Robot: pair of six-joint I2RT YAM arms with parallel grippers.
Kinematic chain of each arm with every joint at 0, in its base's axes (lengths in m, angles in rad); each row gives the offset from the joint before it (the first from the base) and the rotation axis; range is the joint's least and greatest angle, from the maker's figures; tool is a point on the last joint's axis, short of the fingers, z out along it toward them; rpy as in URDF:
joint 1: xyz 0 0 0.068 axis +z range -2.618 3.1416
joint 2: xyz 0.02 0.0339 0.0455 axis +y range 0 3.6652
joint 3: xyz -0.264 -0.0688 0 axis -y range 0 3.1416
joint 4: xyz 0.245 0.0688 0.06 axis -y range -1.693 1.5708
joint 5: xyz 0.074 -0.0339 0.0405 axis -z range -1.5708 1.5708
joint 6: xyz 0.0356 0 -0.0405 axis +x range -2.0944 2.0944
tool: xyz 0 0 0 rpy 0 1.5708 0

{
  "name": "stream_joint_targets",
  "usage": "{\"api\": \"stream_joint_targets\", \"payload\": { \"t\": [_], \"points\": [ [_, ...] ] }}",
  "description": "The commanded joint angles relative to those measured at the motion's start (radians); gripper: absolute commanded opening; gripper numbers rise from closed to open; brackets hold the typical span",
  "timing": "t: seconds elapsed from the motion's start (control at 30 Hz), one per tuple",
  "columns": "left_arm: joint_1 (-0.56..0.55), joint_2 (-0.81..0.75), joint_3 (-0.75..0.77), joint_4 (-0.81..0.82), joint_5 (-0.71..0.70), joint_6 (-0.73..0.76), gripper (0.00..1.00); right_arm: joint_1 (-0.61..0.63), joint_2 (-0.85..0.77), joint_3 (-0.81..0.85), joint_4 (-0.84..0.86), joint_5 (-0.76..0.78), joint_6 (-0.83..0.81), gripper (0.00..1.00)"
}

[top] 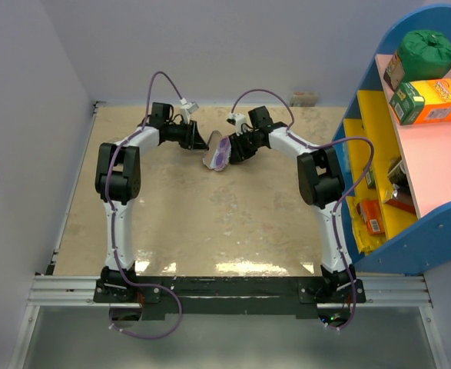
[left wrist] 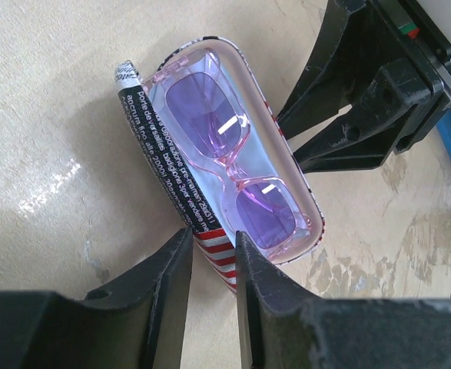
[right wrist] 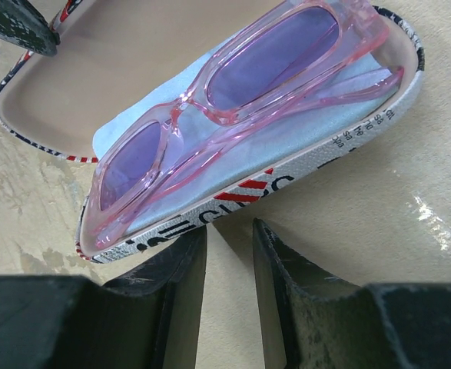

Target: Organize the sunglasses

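The sunglasses (left wrist: 233, 165), with a translucent pink frame and purple lenses, lie folded inside the open flag-print case (left wrist: 160, 154) on a light blue cloth (right wrist: 286, 127). In the top view the case (top: 216, 151) sits at the table's far middle, between both grippers. My left gripper (left wrist: 213, 234) is closing on the striped end of the case's lid. My right gripper (right wrist: 230, 227) is slightly open with nothing between its fingers. Its tips touch the outer wall of the case's lower shell (right wrist: 286, 181), just below the sunglasses (right wrist: 233, 92).
A blue shelf unit (top: 409, 231) stands along the table's right side. It holds a green bag (top: 426, 48), an orange box (top: 429, 102) and small items lower down. A small object (top: 304, 98) lies at the table's back edge. Grey walls close the left and back.
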Motion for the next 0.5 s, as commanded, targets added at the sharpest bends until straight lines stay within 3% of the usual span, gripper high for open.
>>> {"api": "stream_joint_targets", "payload": {
  "t": [0.0,0.47],
  "points": [
    [-0.044,-0.015,0.02,0.015,0.042,-0.017,0.32,0.022,0.001,0.045,0.024,0.024,-0.019,0.34],
    [-0.073,-0.021,0.015,0.012,0.053,-0.025,0.2,0.043,0.004,0.05,0.02,0.048,-0.028,0.34]
  ]
}}
